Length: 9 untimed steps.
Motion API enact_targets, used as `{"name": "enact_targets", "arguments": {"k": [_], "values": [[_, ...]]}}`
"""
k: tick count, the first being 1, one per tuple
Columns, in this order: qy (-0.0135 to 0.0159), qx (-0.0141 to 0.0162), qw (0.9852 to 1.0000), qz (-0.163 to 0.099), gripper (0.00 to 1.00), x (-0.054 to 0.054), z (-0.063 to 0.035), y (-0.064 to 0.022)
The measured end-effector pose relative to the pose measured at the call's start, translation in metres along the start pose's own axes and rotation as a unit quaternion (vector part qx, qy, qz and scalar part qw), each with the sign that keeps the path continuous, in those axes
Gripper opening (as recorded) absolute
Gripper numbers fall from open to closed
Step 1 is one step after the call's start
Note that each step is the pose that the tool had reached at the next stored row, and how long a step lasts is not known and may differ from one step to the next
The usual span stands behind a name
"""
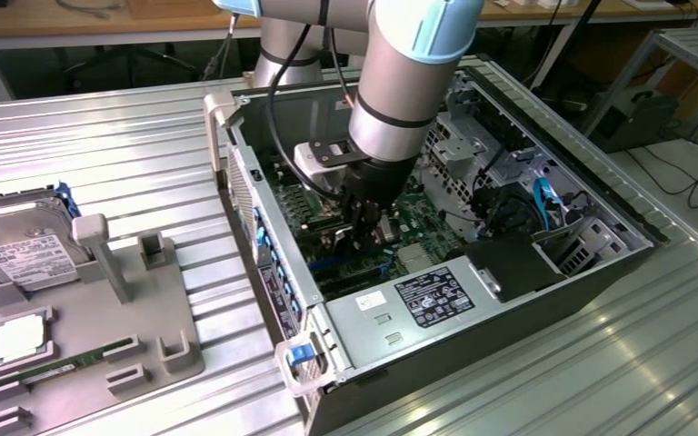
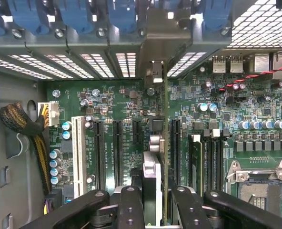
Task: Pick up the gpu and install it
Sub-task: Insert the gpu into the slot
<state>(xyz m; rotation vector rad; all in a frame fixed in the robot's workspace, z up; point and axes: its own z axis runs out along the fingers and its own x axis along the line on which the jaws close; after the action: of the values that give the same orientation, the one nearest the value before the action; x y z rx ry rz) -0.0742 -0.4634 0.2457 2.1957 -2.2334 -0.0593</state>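
Reaching down into the open case (image 1: 446,300), the arm (image 1: 403,82) holds its gripper (image 1: 367,234) low over the motherboard (image 1: 324,245) in the exterior view. A dark card, the gpu (image 1: 365,238), sits between the fingers, on edge and close to the board, near the case wall on the exterior view's left. The case lies on its side on the ribbed metal desk (image 1: 106,163), its blue latch (image 1: 303,354) at the near corner and a labelled power supply cover (image 1: 428,300) beside the gripper. On the exterior view's left, well apart from the case, a grey fixture (image 1: 94,336) carries a hard drive (image 1: 22,250), a green memory stick (image 1: 64,363) and a small square chip (image 1: 18,338).

In the wrist view the gripper (image 2: 153,200) pinches the gpu (image 2: 165,143), whose thin edge runs straight away from the camera. Its silvery bracket (image 2: 155,71) stands against the rear slot openings, under the blue retainers (image 2: 122,16). The card lines up along a black slot (image 2: 175,148) on the motherboard (image 2: 226,109); whether it is fully seated I cannot tell. A white slot (image 2: 77,148) and a braided cable (image 2: 22,124) lie to one side, the CPU socket (image 2: 260,186) to the other.
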Motion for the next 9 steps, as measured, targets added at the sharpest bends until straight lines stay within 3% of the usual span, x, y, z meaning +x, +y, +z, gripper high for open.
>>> {"name": "enact_targets", "arguments": {"k": [9], "values": [[0.0000, 0.0000, 1.0000, 0.000, 0.28, 0.0000, -0.0002, -0.0049]]}}
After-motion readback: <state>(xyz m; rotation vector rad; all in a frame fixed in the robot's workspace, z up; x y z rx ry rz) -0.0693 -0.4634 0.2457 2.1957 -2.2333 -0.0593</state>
